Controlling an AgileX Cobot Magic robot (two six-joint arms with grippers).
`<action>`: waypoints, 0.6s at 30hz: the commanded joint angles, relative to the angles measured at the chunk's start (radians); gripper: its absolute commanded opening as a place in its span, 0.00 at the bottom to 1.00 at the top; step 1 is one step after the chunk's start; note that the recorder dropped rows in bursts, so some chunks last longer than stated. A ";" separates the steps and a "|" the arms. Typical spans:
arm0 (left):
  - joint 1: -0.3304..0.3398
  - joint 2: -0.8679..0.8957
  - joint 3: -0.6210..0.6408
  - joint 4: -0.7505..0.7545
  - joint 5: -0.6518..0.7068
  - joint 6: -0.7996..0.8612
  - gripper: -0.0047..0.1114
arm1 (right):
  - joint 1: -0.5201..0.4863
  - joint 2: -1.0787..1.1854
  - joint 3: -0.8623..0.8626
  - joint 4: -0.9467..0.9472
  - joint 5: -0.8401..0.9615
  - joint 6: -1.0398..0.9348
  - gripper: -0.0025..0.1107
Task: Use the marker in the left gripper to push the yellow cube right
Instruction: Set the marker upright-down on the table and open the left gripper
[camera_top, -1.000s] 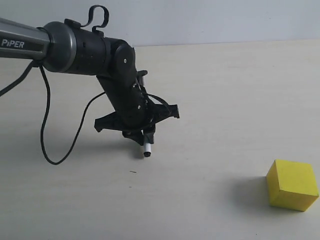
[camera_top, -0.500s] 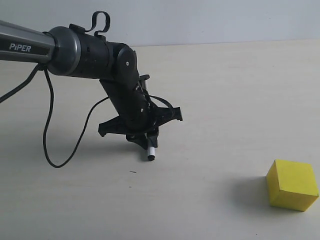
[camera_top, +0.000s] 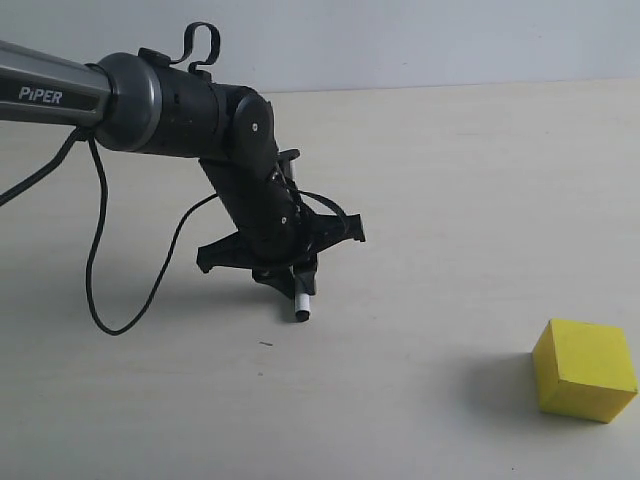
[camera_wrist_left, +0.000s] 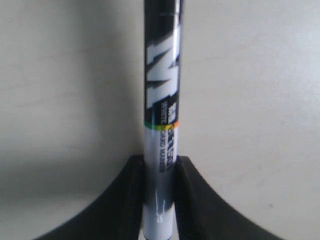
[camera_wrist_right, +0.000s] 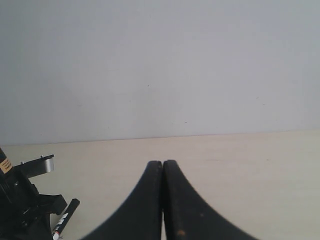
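left hand (camera_top: 296, 283) gripping marker (camera_top: 299, 303), yellow cube (camera_top: 585, 370) apart

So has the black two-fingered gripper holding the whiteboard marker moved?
Yes: the left gripper edged slightly right and down, toward the yellow cube, which stayed put.

The exterior camera stands a moderate way off and a little raised, looking down across the table (camera_top: 450, 180) to the wall (camera_top: 400, 40) at 12 o'clock, with the left arm (camera_top: 60, 95) entering from 9 o'clock. The left wrist camera sits very close, sighting along the marker (camera_wrist_left: 161, 125) onto the bare table. The right wrist camera looks nearly level over the right gripper (camera_wrist_right: 163, 167) (fingers pressed together) toward that wall; the left gripper (camera_top: 296, 283) shows in both this view and the exterior one
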 joint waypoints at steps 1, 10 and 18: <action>0.003 0.003 -0.004 -0.004 0.002 0.006 0.04 | -0.004 -0.006 0.004 -0.004 -0.005 -0.003 0.02; 0.003 0.003 -0.004 -0.004 0.004 0.006 0.04 | -0.004 -0.006 0.004 -0.004 -0.005 -0.003 0.02; 0.003 0.003 -0.004 -0.004 0.006 0.011 0.05 | -0.004 -0.006 0.004 -0.004 -0.005 -0.003 0.02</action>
